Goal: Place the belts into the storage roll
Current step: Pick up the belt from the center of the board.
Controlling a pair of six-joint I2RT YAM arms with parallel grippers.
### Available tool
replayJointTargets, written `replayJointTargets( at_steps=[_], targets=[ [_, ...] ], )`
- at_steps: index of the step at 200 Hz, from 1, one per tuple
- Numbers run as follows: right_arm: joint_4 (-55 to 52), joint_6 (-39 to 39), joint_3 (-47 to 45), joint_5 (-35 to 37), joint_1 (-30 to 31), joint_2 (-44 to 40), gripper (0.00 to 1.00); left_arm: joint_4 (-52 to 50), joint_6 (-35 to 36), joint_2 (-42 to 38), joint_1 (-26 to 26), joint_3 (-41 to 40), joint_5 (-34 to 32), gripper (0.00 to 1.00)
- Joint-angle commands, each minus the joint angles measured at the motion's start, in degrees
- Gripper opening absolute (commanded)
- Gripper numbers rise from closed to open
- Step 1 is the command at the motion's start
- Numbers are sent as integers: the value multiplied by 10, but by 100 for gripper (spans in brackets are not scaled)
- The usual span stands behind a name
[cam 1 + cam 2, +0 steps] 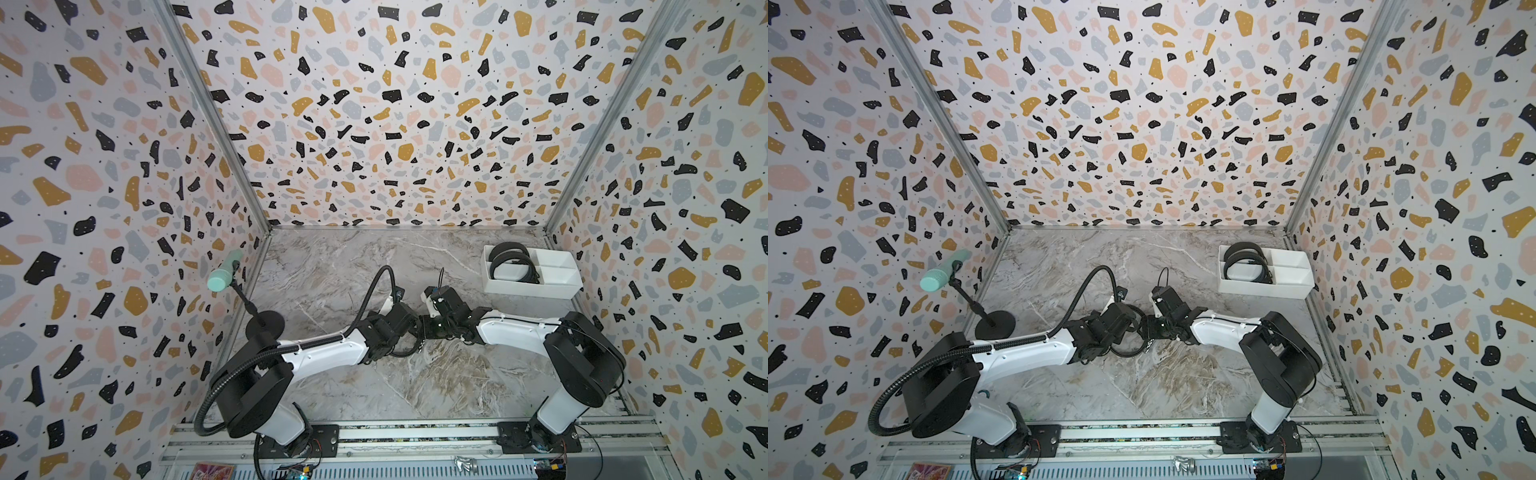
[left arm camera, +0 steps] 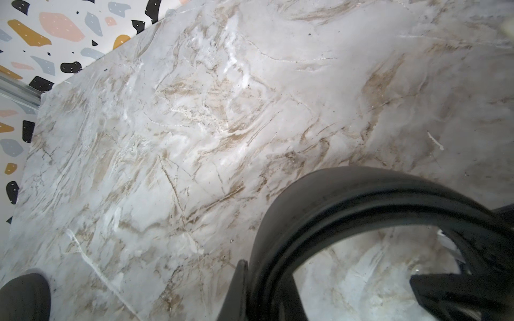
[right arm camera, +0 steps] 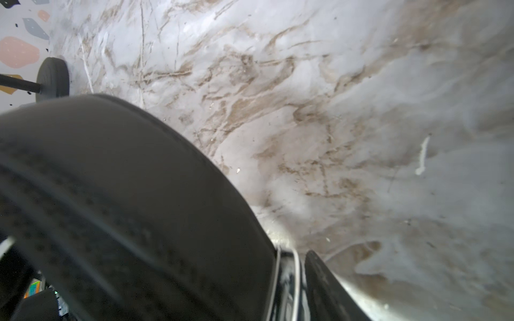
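Fingers [image 2: 237, 289] of our left gripper [image 1: 410, 333] are clenched on a belt loop [image 1: 404, 355] at centre; our right gripper [image 1: 425, 332] sits at its buckle end, grip unclear to us. Two belts [image 1: 510, 262] lie coiled in the storage roll [image 1: 530, 287], by the right wall. Print on the pink card [image 1: 212, 471] is unreadable.

Walls [image 1: 374, 104] are white terrazzo with black, mustard, pink and grey-blue blobs, and the tabletop [image 1: 340, 266] is grey marble with beige veining. Storage roll [image 1: 536, 287] is plain white, the belts [image 1: 508, 261] in it and the loose belt [image 2: 361, 200] are black, mic [image 1: 222, 274] is mint green.
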Motion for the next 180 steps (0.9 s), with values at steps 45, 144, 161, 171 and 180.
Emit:
replayJointTargets(
  at_steps=[45,144,161,171,180],
  targets=[
    [-35,0,15,17,2,-32,31,50,-30,-20,2,-7,-13,0],
    [-112,-66,51,144,4,-58,0,76,-52,-17,2,-21,26,0],
    [-123,-85,53,177,-4,-71,0,89,-59,-23,3,-22,44,10],
    [-130,-99,52,198,-11,-77,0,98,-61,-28,3,-22,58,21],
    [-132,-113,49,215,-19,-87,0,106,-64,-35,3,-22,71,31]
  ],
)
